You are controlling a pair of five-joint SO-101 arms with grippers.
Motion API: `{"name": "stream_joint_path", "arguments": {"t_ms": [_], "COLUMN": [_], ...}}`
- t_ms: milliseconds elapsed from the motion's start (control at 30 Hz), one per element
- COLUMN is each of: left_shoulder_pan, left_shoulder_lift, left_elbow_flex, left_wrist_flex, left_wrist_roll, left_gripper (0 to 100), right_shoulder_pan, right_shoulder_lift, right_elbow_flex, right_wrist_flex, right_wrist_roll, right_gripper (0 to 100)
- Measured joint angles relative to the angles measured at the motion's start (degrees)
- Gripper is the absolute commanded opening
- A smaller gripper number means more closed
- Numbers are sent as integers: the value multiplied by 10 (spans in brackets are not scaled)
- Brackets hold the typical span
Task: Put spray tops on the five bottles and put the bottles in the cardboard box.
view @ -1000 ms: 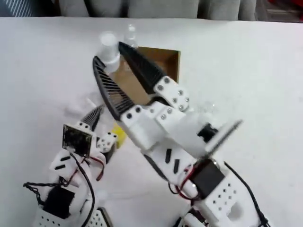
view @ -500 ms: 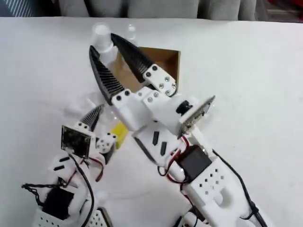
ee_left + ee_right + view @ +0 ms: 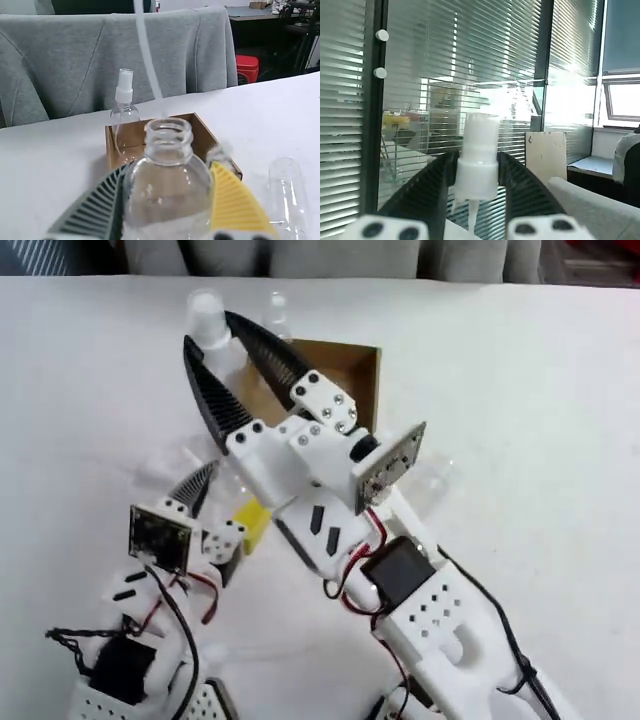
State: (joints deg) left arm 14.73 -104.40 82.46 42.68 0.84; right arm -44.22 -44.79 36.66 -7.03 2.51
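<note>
My left gripper [image 3: 167, 202] is shut on a clear open-necked bottle [image 3: 167, 165], held upright between its grey and yellow fingers; from above it sits low at the near left [image 3: 230, 492]. My right gripper [image 3: 210, 328] is shut on a white spray top [image 3: 207, 315], also seen between its black fingers [image 3: 477, 162]. The top's thin dip tube [image 3: 146, 55] hangs down to just behind the bottle's neck. The cardboard box [image 3: 352, 368] lies beyond, and a bottle with a spray top [image 3: 124, 107] stands at its far left corner.
Another clear bottle [image 3: 287, 192] lies on the table beside the box, faintly seen from above [image 3: 438, 468]. A grey cloth-covered chair back [image 3: 75, 55] runs along the far table edge. Small pale parts [image 3: 170, 462] lie left of my left gripper.
My right arm has carried the spray top up and to the far left, and its wrist has swung round. The left arm and its bottle have kept still.
</note>
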Motion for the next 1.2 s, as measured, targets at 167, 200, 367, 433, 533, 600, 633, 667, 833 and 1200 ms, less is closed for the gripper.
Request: {"name": "stream_joint_path", "arguments": {"t_ms": [167, 200, 367, 433, 533, 600, 633, 667, 833, 1200], "left_shoulder_pan": [-4, -4, -4, -10, -28, -40, -46, -49, -51, -51], "left_shoulder_lift": [0, 0, 0, 0, 0, 0, 0, 0, 0, 0], "left_elbow_flex": [0, 0, 0, 0, 0, 0, 0, 0, 0, 0], "left_wrist_flex": [0, 0, 0, 0, -4, -5, -5, -5, -5, -5], "left_wrist_roll": [0, 0, 0, 0, 1, 18, 33, 47, 75, 78], "left_gripper": [20, 20, 20, 20, 20, 20, 20, 20, 20, 20], "right_shoulder_pan": [-2, -1, -2, -2, -1, -2, -2, -2, -2, -19], "right_shoulder_lift": [4, 4, 4, 4, 4, 4, 4, 4, 4, 4], "right_elbow_flex": [0, 0, 0, 0, 0, 0, 0, 0, 0, 11], "right_wrist_flex": [0, 0, 0, 0, 0, 0, 0, 0, 0, 0], "right_wrist_roll": [0, 0, 0, 0, 0, 0, 0, 0, 0, 0], "right_gripper": [17, 17, 17, 17, 17, 17, 17, 17, 17, 17]}}
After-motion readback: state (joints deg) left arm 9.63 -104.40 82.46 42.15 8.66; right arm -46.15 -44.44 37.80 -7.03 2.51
